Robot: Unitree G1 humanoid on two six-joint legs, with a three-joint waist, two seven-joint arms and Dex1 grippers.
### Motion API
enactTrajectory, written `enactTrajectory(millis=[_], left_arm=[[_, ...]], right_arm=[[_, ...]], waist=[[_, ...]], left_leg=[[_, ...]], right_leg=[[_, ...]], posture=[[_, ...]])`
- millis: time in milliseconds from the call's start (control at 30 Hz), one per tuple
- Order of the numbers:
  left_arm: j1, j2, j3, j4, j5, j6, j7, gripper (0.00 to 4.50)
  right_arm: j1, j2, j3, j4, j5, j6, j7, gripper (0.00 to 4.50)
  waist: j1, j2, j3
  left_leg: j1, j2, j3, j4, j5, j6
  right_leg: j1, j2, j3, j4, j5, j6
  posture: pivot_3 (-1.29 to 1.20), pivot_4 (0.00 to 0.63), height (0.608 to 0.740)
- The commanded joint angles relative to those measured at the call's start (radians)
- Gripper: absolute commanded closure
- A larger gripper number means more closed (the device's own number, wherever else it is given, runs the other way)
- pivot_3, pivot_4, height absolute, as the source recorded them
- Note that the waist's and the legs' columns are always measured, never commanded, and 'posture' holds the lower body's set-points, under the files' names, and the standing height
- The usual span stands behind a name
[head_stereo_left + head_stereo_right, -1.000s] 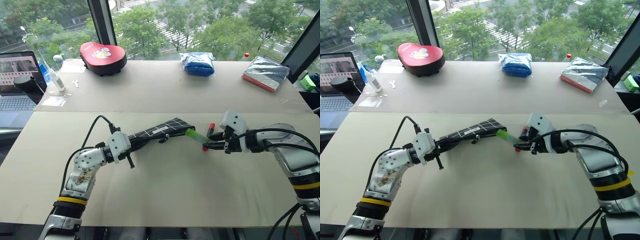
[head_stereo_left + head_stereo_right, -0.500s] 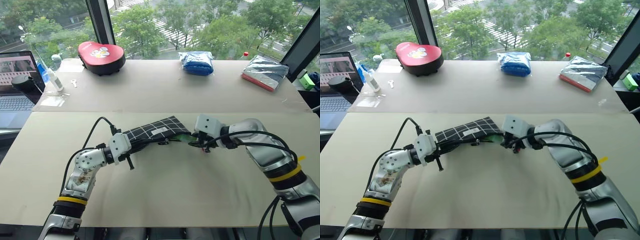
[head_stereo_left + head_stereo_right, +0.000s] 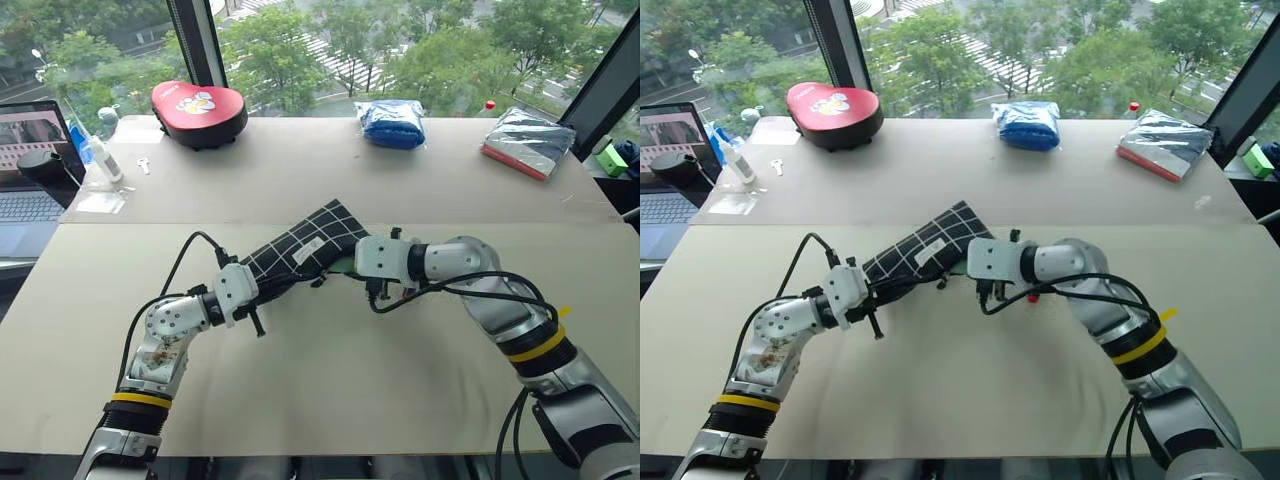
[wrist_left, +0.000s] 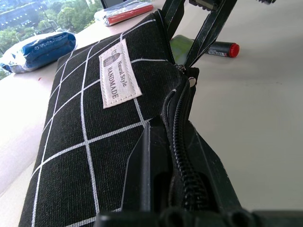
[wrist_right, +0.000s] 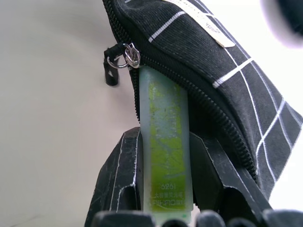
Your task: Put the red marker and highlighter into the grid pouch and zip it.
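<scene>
Left gripper (image 3: 262,293): clamped on the near end of the grid pouch (image 3: 305,250), fingers pinched hard at the zipper edge, pouch lifted at a slant above the table (image 3: 320,370).
Right gripper (image 5: 163,156): fingers closed around the highlighter (image 5: 164,142), one black finger pressed on each side of its barrel.
Laptop (image 3: 32,165): far left, off the table's edge, screen lit.
Small bottle (image 3: 110,160): just beside the laptop, upright on the back table.
Red case (image 3: 203,100): rounded, cartoon print, at the back left by the window.
Blue packet (image 3: 392,123): back middle, well apart from the action.
Silver-and-red packet (image 3: 527,143): back right.
In the way: the pouch's zipper ring (image 5: 128,56) and black pull cord hang right at the mouth, touching the highlighter's side.
Grid pouch: black fabric, white grid lines, white label reading HANDMADE (image 4: 116,73), zipper open at the far end.
Highlighter: translucent lime green, front end already inside the open mouth, rear end in the fingers.
Red marker (image 4: 222,49): lying flat on the table just beyond the pouch, red cap outward, untouched.
</scene>
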Motion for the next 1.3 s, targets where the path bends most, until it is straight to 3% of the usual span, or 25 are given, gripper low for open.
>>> enactTrajectory(millis=[33,267,500,1067,1300], left_arm=[[-0.01,-0.003,-0.006,-0.027,-0.012,-0.021,-0.004,4.5],[-0.005,0.0,-0.002,-0.034,-0.012,-0.016,0.003,4.5],[-0.023,-0.021,0.011,-0.034,-0.045,0.025,0.018,4.5],[-0.03,-0.04,0.025,-0.056,-0.101,0.081,0.022,4.5],[-0.029,-0.039,0.028,-0.059,-0.109,0.093,0.02,4.5]], right_arm=[[-0.004,0.018,0.001,0.018,-0.042,-0.06,-0.026,3.49],[0.051,0.02,-0.094,0.035,0.011,0.049,-0.038,3.49],[0.106,0.036,-0.085,-0.009,-0.011,-0.136,-0.08,3.49],[0.029,0.069,-0.053,0.14,-0.173,-0.48,-0.228,3.49],[-0.024,0.074,-0.135,0.204,-0.137,-0.479,-0.268,3.49]], waist=[[0.0,0.0,0.0],[-0.001,0.0,0.0],[-0.008,0.0,0.0],[-0.01,0.0,0.0],[-0.012,0.0,0.0]], left_leg=[[0.0,0.0,0.0,0.0,0.0,0.0],[0.0,0.0,0.0,0.0,0.0,0.0],[0.0,0.0,0.0,0.0,0.0,0.0],[0.0,0.0,0.0,0.0,0.0,-0.001],[0.001,0.0,0.0,0.0,0.001,-0.001]], right_leg=[[0.0,0.0,0.0,0.0,0.0,0.0],[0.0,0.0,0.0,0.0,0.0,0.0],[0.0,0.0,0.0,0.0,0.0,0.0],[0.0,0.0,0.0,0.001,0.0,0.0],[0.0,0.0,0.0,0.0,0.0,0.0]], posture=[[0.0,0.15,0.74],[0.0,0.15,0.74],[0.0,0.15,0.74],[0.0,0.15,0.74],[0.0,0.15,0.74]])
